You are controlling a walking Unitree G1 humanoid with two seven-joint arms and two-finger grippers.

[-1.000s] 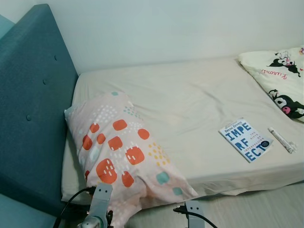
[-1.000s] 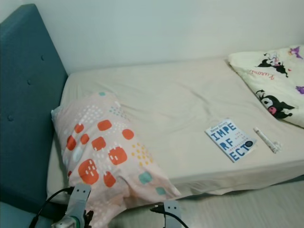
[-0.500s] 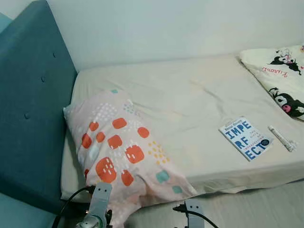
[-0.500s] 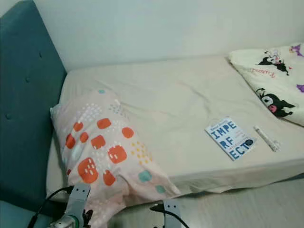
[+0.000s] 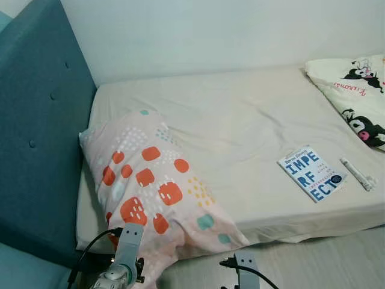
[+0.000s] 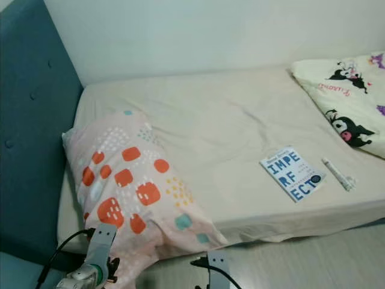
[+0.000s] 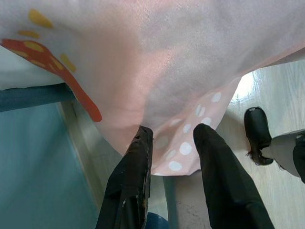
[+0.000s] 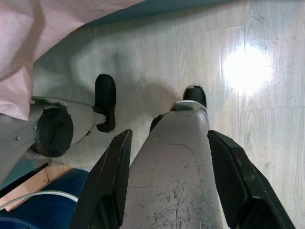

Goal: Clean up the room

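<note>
The bed [image 5: 240, 120] lies open across its middle. A pillow [image 5: 153, 186] blocks the headboard end, overhanging the front edge; a book [image 5: 311, 173] and pen [image 5: 356, 174] sit near the front edge.

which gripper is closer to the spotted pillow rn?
Left. The left gripper sits open right above the spotted pillow, at its corner that hangs off the bed. The right gripper points down at the floor, off to the pillow's side.

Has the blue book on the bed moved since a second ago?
No. The blue book lies at the same spot on the mattress, the white tube at the same gap beside it. The slight whole-picture shift is camera motion.
</note>
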